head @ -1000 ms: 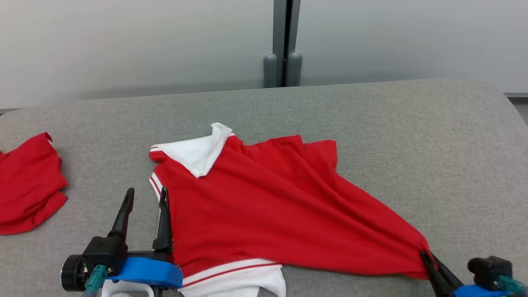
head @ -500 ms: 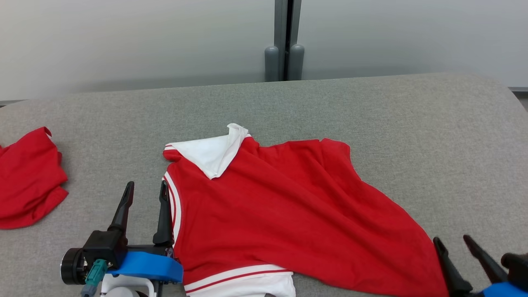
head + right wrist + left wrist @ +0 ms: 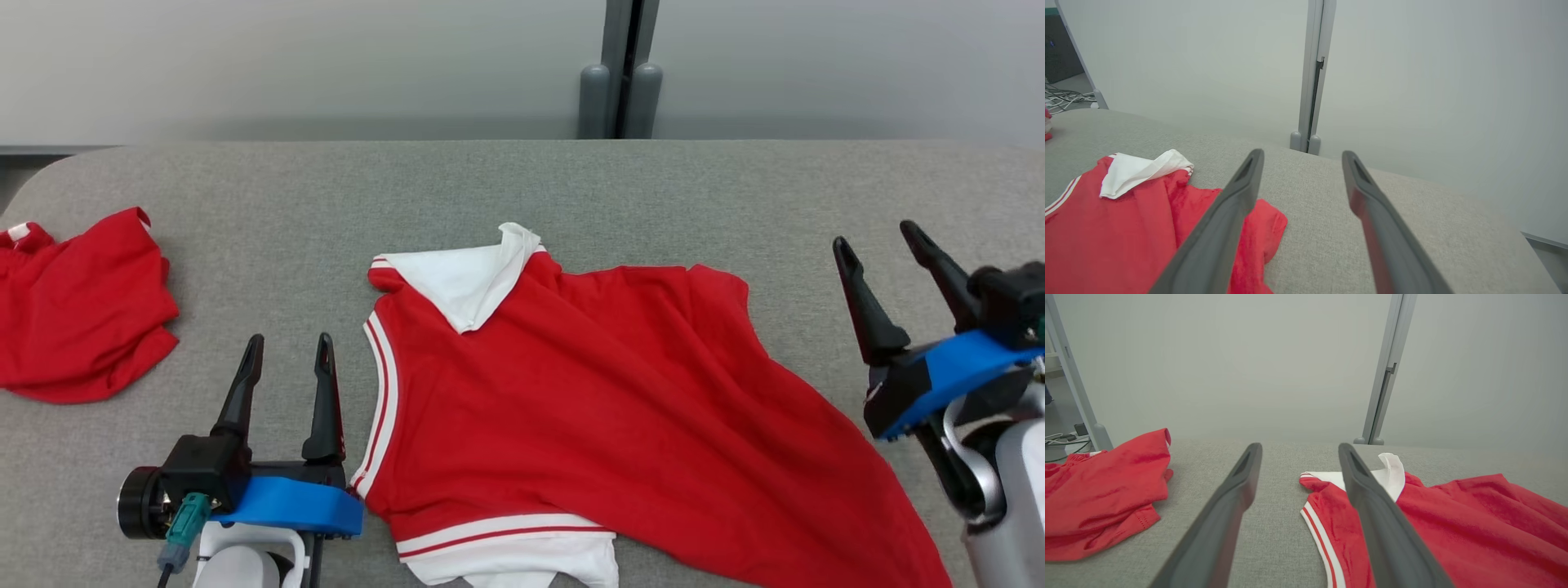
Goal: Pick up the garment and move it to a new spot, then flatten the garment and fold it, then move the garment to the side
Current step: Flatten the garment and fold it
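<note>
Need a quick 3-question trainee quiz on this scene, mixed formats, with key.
1. True or false: the right gripper is shut on the shirt.
2. The other red garment lies: A) left of the left gripper; B) between the grippers; C) on the shirt.
3. Fill in: the shirt's collar is ____ in colour.
Key: 1 false, its jaws stand open, holding nothing; 2 A; 3 white.
</note>
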